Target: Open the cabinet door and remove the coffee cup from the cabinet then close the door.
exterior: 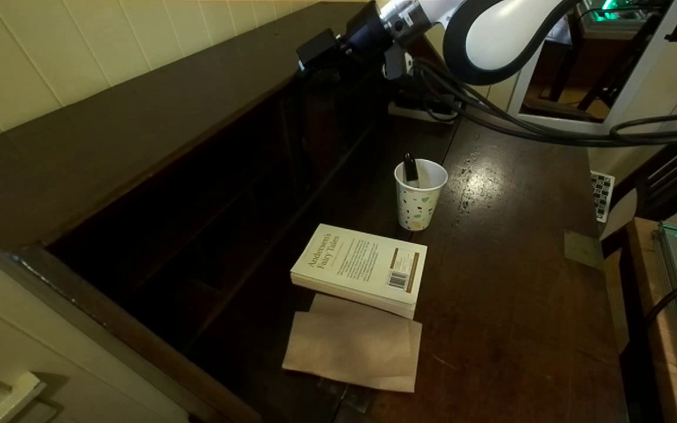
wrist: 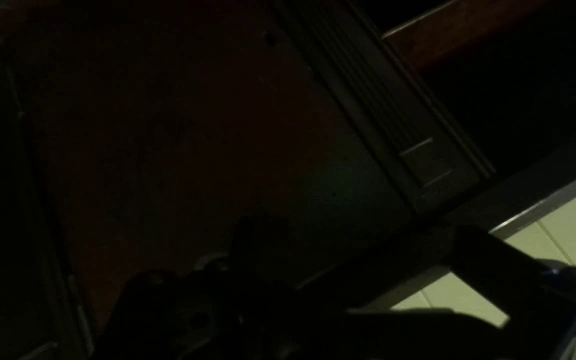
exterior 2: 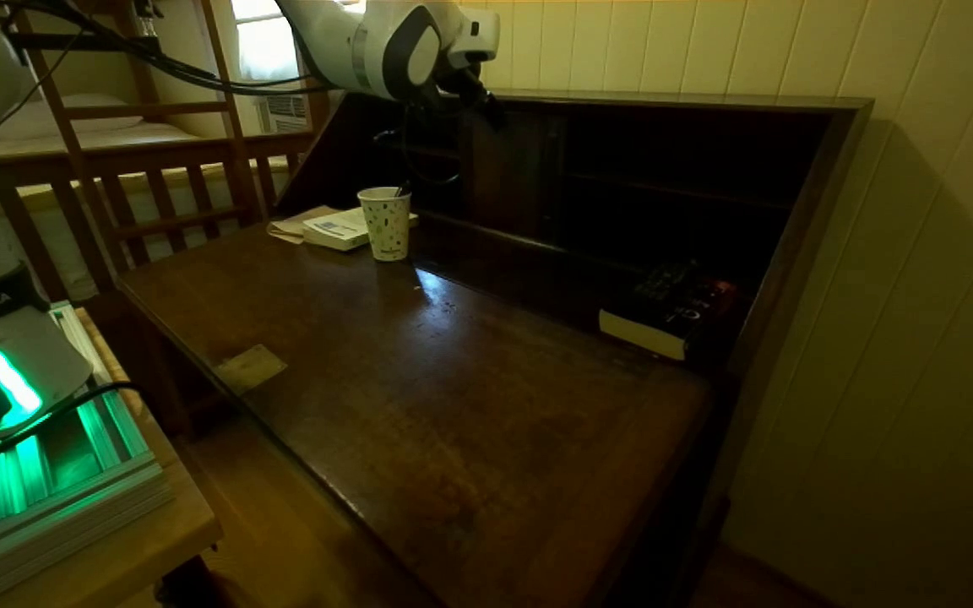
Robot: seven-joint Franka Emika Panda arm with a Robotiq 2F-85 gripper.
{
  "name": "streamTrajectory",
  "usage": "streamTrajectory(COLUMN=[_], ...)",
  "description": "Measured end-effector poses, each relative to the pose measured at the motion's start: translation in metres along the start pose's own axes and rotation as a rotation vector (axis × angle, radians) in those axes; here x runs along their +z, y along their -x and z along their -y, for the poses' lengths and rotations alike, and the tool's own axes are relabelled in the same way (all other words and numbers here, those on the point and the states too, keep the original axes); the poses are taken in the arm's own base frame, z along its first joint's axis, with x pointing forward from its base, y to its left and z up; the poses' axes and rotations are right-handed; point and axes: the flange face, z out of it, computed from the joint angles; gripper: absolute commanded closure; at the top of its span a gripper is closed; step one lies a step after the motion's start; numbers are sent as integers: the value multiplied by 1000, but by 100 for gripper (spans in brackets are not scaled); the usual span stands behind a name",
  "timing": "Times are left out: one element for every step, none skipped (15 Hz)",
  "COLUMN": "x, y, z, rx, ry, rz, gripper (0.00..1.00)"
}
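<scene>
The cabinet (exterior: 156, 88) is long, dark brown and flat-topped, with dark shelf compartments. The cabinet door (exterior 2: 510, 169) is a tall narrow brown panel in its middle and looks shut; it also fills much of the wrist view (wrist: 193, 125), very dark. The coffee cup (exterior: 418, 205) is a white speckled paper cup with a dark stick in it. It stands upright on the desk surface in front of the cabinet, also in an exterior view (exterior 2: 387, 228). My gripper (exterior 2: 491, 110) is near the door's top edge. In the wrist view its fingers (wrist: 368, 240) are wide apart with nothing held between them.
A thick white book (exterior: 362, 267) lies beside the cup, with brown paper (exterior: 353, 346) next to it. A dark book (exterior 2: 664, 312) lies at the cabinet's far end. Cables (exterior: 520, 129) hang from the arm over the desk (exterior 2: 419, 405). A panelled wall (exterior 2: 664, 51) stands behind the cabinet.
</scene>
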Motion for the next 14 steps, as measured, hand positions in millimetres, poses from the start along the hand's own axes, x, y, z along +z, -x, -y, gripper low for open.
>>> streamTrajectory(x=[0,-1,-3,-6,-8,-11,-14,-18,-22,-26,-30,-33,-37,-41], y=[-1,-2,-4,-6,-6,-7,-8,-9,-10,-11,-11,-12,-12,-12], z=[4,11,18,25,31,35,39,43,46,47,48,47,46,44], rx=[-1,-2,-2,0,5,11,17,22,28,34,40,45,49,72], ry=[-8,-20,-33,-45,-51,-57,-60,-61,-57,-47,-32,-14,7,26], rz=[-2,-5,-8,-9,-1,5,13,21,31,42,55,65,78,90], gripper=[0,0,0,0,0,0,0,0,0,0,0,0,0,0])
